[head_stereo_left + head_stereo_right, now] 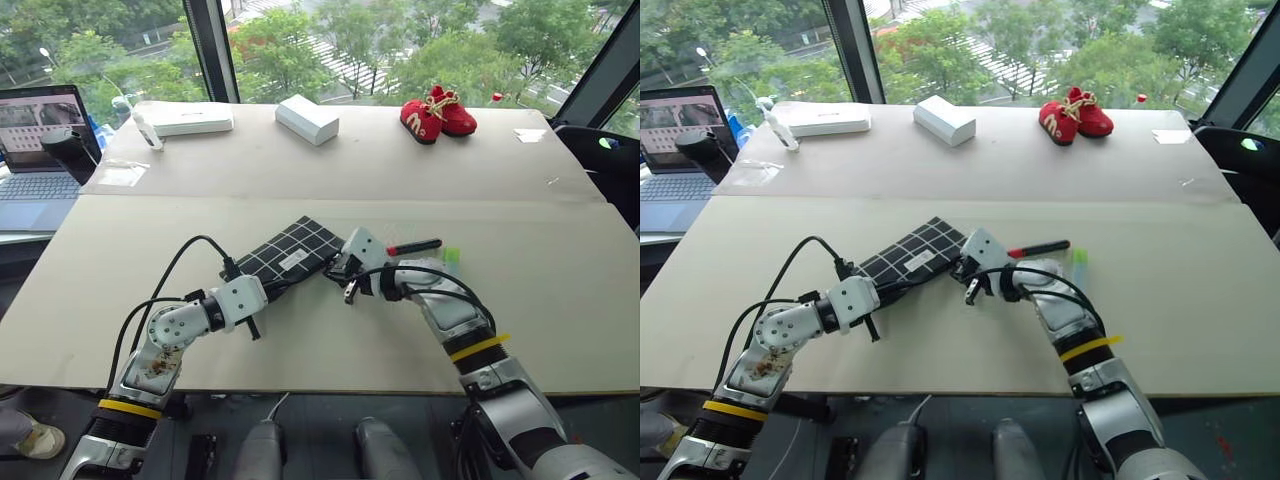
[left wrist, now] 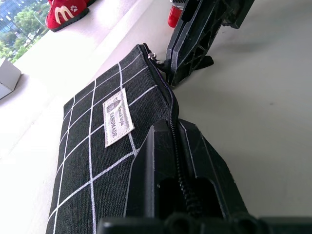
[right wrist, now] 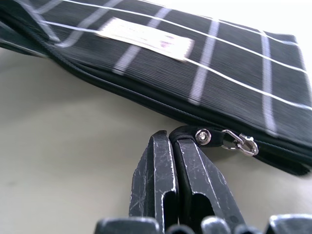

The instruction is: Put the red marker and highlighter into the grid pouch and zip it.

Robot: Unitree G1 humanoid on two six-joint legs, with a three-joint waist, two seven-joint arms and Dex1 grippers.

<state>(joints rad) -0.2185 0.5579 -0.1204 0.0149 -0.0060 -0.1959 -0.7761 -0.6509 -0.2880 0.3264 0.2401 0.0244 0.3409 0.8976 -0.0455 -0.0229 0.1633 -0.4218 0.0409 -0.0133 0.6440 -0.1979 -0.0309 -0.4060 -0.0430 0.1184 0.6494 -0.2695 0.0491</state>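
Left eye view: my right fingers [image 3: 176, 141] pinch the grid pouch's [image 3: 234, 63] pull cord [image 3: 187, 132], left fingers [image 2: 181, 161] clamp its edge; red marker [image 1: 415, 246] and highlighter [image 1: 451, 256] lie just beyond, so nothing's packed yet.

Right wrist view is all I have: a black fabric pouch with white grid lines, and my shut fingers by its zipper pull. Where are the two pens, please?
Observer: Both lie outside the pouch on the beige table top: the slim black marker with a red cap and, beside it, the stubby light-green highlighter, just beyond your right arm.
Operator: Is something holding the pouch?
Observer: Yes. The left gripper has its fingers shut on the zipper edge of the black grid pouch, at the end away from the pull.
Operator: Is the zipper open there?
Observer: No. In the left wrist view it looks closed along the whole edge.
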